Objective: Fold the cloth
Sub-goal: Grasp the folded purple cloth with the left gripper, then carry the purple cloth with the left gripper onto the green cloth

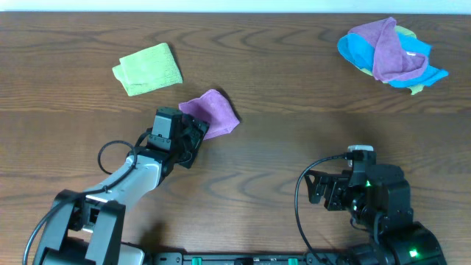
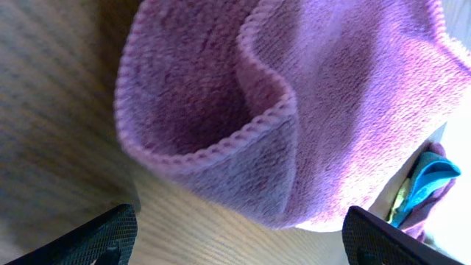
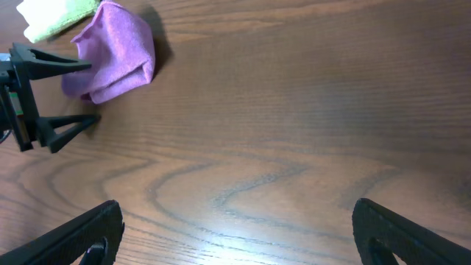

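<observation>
Green folded cloth [image 1: 147, 68] at far left on the surface [image 1: 294, 110]. Left end effector [image 1: 197, 134] spread wide, gripping nothing, tips at the lilac cloth [image 1: 212, 112]. That cloth lies left of centre, doubled over but puffy; the fold likely needs squaring. Right end effector [image 1: 313, 188] wide open, empty. Cloth heap [image 1: 390, 53] far right. No containers.

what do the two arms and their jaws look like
left arm: pale grey-white link, black wrist block, black angular jaws, looping black cable. right arm: all black, green lights, small white tag on top, its own black cable loop.
</observation>
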`<state>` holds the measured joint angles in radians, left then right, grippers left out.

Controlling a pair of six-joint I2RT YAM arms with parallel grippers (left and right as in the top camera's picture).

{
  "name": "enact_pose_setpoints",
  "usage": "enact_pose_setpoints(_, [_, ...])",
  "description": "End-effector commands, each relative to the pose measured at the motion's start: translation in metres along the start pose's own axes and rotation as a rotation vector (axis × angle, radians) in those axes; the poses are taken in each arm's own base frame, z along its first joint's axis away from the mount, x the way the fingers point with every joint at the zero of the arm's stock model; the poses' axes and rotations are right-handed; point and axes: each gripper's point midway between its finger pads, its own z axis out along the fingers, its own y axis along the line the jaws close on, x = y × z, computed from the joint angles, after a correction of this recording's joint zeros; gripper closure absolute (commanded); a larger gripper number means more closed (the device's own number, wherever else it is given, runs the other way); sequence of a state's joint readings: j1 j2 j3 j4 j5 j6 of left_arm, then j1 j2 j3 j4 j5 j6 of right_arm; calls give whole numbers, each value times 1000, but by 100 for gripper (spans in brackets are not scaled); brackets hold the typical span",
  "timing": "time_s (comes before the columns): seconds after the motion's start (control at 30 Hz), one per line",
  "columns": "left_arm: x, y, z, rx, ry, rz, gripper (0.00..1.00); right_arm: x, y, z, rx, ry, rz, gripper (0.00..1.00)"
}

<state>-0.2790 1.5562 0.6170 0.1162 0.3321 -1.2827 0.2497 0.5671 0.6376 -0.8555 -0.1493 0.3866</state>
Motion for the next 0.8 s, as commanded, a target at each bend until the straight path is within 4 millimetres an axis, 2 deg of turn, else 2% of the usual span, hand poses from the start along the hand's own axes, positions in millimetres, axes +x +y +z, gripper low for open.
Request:
enact_pose_setpoints(0.0, [-2,10,8,-29,-9,-12,9,1,-2,0,2,-1,21,1])
enact_pose_setpoints(0.23, [-2,15,23,-29,6,-35,7,1,-2,0,3,-1,21,1])
enact_pose_setpoints(0.27, [-3,15,25,-26,7,-35,10,1,-2,0,2,-1,21,1])
enact_pose_setpoints(0.4, [-5,14,33,-11,2,-31,40,1,-2,0,2,-1,20,1])
enact_pose_setpoints(0.57, [-6,15,37,-8,3,0,46,1,-2,0,2,-1,21,1])
enact_pose_setpoints(0.77, [-8,4,37,37,-8,148,71,1,-2,0,2,-1,21,1])
